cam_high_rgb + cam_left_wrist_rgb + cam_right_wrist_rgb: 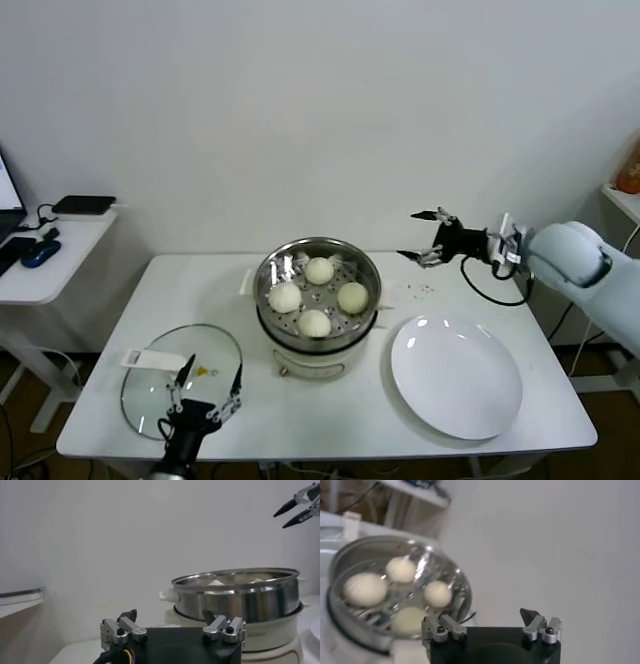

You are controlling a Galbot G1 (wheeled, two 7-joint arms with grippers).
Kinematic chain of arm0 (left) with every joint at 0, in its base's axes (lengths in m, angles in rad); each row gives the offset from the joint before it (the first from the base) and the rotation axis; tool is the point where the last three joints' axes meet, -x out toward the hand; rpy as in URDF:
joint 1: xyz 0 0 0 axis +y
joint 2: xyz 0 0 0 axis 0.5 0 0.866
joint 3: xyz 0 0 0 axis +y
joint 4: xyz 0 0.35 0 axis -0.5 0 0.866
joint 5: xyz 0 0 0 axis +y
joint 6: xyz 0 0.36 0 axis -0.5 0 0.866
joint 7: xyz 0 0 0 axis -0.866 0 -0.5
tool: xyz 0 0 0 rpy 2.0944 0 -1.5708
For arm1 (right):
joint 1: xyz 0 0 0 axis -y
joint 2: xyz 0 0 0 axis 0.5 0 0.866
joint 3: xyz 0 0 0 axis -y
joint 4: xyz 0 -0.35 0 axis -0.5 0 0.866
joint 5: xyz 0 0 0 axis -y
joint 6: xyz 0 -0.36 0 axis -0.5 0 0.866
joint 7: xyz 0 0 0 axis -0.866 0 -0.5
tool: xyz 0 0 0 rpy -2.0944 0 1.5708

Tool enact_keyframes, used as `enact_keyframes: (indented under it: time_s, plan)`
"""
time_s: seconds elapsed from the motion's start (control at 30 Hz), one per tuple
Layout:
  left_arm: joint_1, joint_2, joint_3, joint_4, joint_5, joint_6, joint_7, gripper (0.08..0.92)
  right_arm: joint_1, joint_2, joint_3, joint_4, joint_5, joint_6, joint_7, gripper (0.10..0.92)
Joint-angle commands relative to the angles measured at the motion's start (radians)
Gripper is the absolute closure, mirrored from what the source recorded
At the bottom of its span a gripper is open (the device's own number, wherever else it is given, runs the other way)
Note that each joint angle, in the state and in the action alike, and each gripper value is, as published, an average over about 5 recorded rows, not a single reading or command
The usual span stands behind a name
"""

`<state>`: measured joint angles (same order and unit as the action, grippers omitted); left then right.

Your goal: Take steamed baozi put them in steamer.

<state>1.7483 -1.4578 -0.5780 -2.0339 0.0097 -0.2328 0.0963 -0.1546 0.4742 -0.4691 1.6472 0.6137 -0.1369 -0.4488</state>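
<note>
Smooth round baozi [319, 270] in shiny perforated steamer [318, 325].

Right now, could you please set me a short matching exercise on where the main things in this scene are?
Things:
1. baozi
2. plate
3. glass lid
4. right claw

Places or states:
A. lying flat by the left claw
B. open in the air, to the right of the steamer
C. all four inside the steamer
D. bare, on the table between the steamer and the right edge

Pairs: 1-C, 2-D, 3-A, 4-B
</note>
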Motion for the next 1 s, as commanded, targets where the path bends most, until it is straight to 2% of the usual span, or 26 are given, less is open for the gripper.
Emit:
enact_keyframes:
  time_s: [0.03, 0.33, 0.67, 1.0]
  plan:
    - [0.026, -0.014, -0.003, -0.023, 0.002, 0.001, -0.003, 0.177, -0.792, 0.191, 0.741, 0.143, -0.084, 0.156, 0.381, 0.203]
    - [0.007, -0.013, -0.014, -0.026, -0.002, 0.024, -0.009, 0.177, -1.126, 0.477, 0.993, 0.261, -0.17, 0.275, 0.38, 0.203]
    - [-0.028, -0.01, -0.03, -0.007, -0.006, 0.058, -0.029, 0.177, -1.381, 0.786, 1.05, 0.319, -0.278, 0.389, 0.358, 0.203]
    - [-0.032, -0.009, -0.049, 0.001, -0.005, 0.068, -0.044, 0.177, -1.531, 0.918, 1.065, 0.315, -0.277, 0.471, 0.281, 0.203]
